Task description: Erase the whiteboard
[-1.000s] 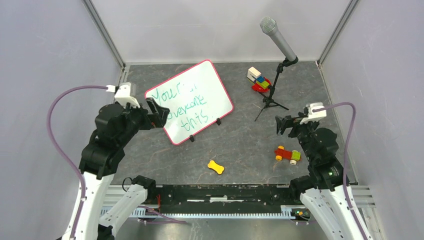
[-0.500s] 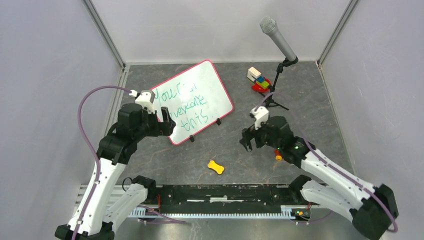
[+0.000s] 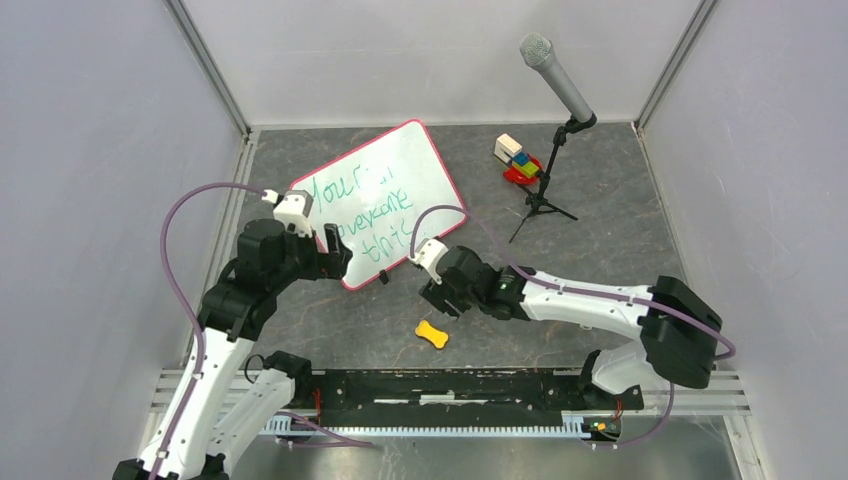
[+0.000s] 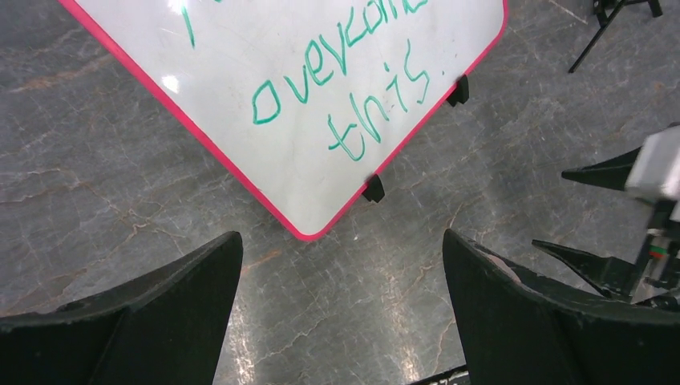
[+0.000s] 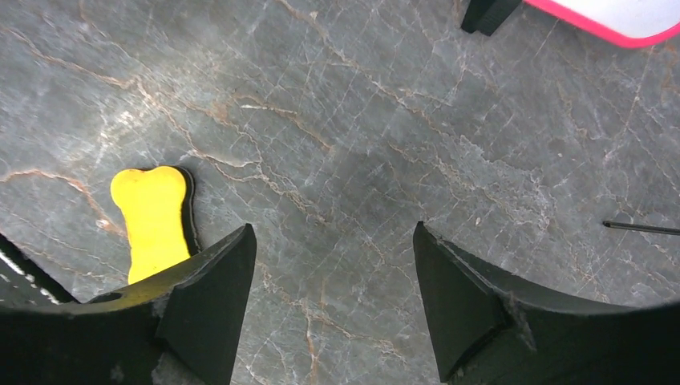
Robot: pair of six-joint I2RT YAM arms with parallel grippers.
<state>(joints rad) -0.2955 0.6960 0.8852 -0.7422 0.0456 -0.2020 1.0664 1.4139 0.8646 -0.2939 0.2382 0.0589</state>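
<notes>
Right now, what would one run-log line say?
whiteboard: green writing not yet erased | left gripper: open, empty, at whiteboard's near corner | right gripper: open, empty, near yellow bone-shaped eraser

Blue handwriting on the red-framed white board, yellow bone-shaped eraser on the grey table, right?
No, the left wrist view shows green handwriting on the red-framed white board; the yellow bone-shaped eraser does lie on the grey table.

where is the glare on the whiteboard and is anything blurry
Left wrist view: two bright glare spots on the whiteboard toward the frame's upper left, writing sharp; the pale block at the right edge is blurred. Right wrist view: no glare, table veining crisp. Top external view: even light, nothing blurred.
</notes>
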